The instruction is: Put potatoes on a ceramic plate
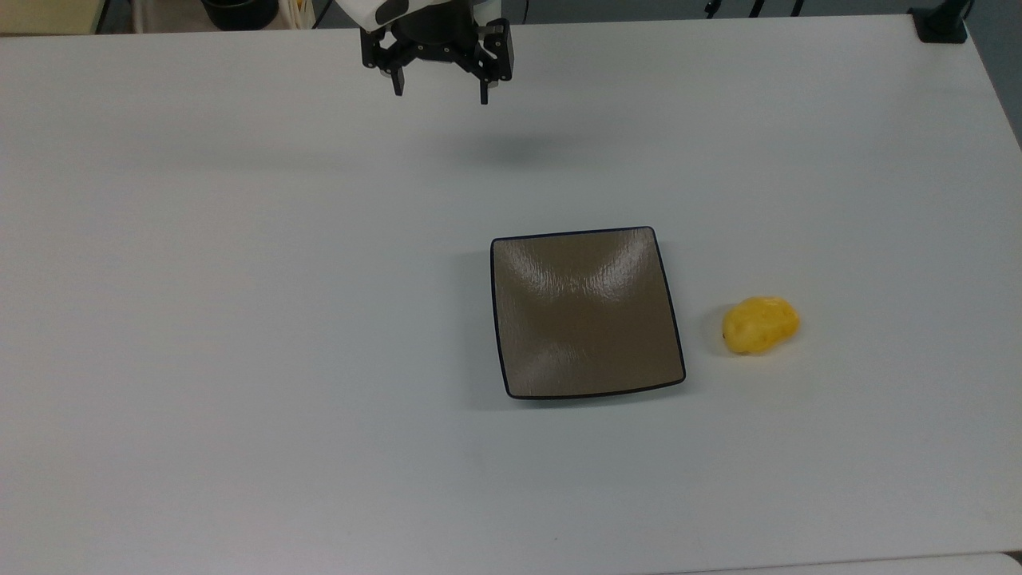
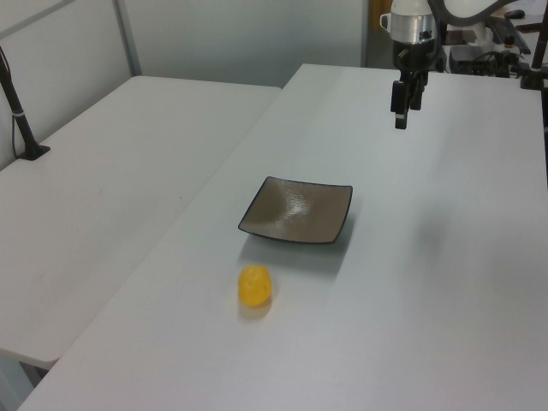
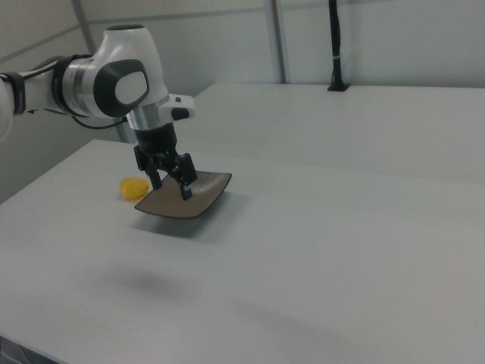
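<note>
A bright yellow, lumpy potato lies on the white table, just off the plate's right side in the top view; it also shows as the potato and the potato. The square glossy brown plate sits bare near the table's middle, seen too as the plate and the plate. My gripper hangs high over the table's far edge in the top view, well away from both. Its fingers are open with nothing between them. It appears also as the gripper and the gripper.
A black clamp mount stands at the table's far right corner in the top view. A second white table adjoins along the left view's left, with a black post on it. Wide bare tabletop surrounds the plate.
</note>
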Tool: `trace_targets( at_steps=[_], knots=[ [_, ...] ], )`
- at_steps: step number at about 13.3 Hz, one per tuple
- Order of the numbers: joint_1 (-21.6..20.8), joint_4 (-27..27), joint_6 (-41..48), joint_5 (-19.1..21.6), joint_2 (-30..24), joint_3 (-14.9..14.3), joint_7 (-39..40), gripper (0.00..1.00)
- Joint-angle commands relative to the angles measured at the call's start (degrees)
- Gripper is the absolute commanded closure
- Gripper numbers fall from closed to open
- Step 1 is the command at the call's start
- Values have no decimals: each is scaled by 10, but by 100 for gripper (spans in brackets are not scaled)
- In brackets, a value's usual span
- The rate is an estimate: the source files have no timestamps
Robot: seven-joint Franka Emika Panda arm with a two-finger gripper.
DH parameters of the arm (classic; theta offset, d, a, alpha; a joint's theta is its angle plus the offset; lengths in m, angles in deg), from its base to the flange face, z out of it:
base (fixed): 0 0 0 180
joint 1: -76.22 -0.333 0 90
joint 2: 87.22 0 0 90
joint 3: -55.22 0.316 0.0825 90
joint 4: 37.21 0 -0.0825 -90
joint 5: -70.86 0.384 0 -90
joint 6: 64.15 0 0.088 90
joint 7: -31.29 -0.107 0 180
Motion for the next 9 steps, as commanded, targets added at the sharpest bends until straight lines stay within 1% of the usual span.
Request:
trace_targets(
  at_steps=[1, 9],
  knots=[
    [1, 15, -12, 2, 8, -2, 25, 0],
    [-1, 14, -13, 4, 3, -2, 25, 0]
  ],
)
